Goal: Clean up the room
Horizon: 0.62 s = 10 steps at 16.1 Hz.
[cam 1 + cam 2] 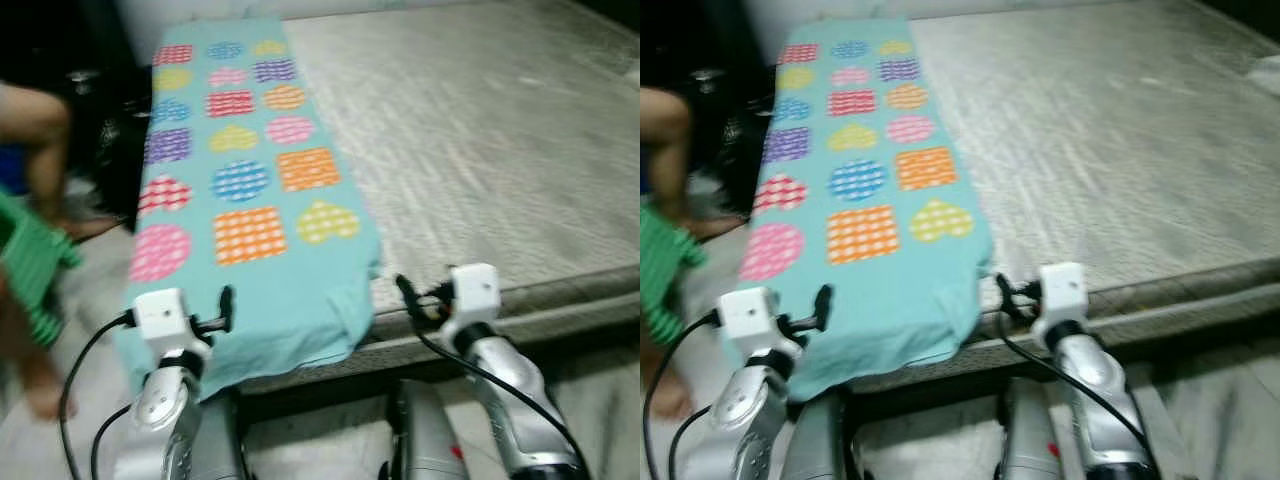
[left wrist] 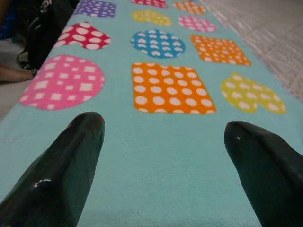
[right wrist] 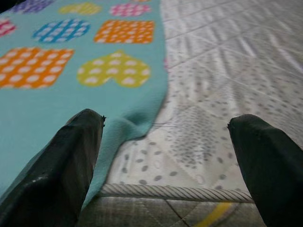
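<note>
A: Where's the turquoise fleece blanket with coloured dotted patches (image 1: 245, 190)?
B: Along the grey quilted mattress (image 1: 480, 140), left side.
A: Grippers?
B: Left gripper (image 2: 163, 142) and right gripper (image 3: 165, 142) both spread; probably pinch the near hem evenly

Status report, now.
Both grippers open: left gripper over the turquoise blanket, right gripper at its edge on the mattress. Person left.
</note>
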Available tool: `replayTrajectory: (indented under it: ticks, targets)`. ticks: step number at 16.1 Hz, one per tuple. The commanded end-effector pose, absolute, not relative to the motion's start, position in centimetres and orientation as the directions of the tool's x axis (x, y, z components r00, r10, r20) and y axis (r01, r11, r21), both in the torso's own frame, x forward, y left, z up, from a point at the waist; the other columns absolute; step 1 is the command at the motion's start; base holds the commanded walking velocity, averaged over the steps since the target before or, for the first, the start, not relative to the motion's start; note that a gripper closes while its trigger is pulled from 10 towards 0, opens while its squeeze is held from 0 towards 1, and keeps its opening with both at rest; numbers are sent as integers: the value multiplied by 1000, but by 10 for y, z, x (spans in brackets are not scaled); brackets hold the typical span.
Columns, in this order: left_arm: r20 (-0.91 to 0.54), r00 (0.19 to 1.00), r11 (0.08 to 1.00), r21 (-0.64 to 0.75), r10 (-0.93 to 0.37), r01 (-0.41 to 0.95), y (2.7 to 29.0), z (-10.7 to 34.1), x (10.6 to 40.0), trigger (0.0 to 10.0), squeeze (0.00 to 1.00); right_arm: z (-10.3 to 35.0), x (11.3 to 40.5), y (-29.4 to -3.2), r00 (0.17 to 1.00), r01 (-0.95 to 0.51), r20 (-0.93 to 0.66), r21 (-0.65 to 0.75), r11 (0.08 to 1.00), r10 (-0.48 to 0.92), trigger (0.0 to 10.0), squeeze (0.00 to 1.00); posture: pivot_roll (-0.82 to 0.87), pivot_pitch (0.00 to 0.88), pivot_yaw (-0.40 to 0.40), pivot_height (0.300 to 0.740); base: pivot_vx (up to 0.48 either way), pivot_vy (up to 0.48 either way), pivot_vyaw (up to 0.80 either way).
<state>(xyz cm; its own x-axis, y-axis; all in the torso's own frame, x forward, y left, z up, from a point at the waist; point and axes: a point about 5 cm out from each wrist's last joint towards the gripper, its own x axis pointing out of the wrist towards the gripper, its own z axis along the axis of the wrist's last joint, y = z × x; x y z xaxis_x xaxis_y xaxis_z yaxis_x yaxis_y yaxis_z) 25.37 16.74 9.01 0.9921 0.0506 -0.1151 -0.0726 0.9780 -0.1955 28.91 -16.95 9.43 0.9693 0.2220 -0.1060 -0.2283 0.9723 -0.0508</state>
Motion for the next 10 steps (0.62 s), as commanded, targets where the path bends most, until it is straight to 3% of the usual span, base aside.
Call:
replayTrajectory:
  ticks: [1, 7, 10]
  targets:
    - [-135, 988, 979, -176, 77, -100, 174, 87, 251, 10000, 0, 98, 291, -162, 965, -254, -84, -55, 966, 249, 10000, 0, -61, 148, 26, 545, 0, 0, 800]
    - [-135, 988, 983, -157, 74, -95, 173, 88, 251, 10000, 0, 90, 288, -161, 943, -309, -145, -53, 950, 299, 10000, 0, -62, 150, 26, 545, 0, 0, 763]
    - [-137, 988, 983, -157, 73, -95, 173, 88, 251, 10000, 0, 83, 283, -157, 921, -361, -189, -85, 929, 341, 10000, 0, -62, 153, 28, 545, 0, 0, 0]
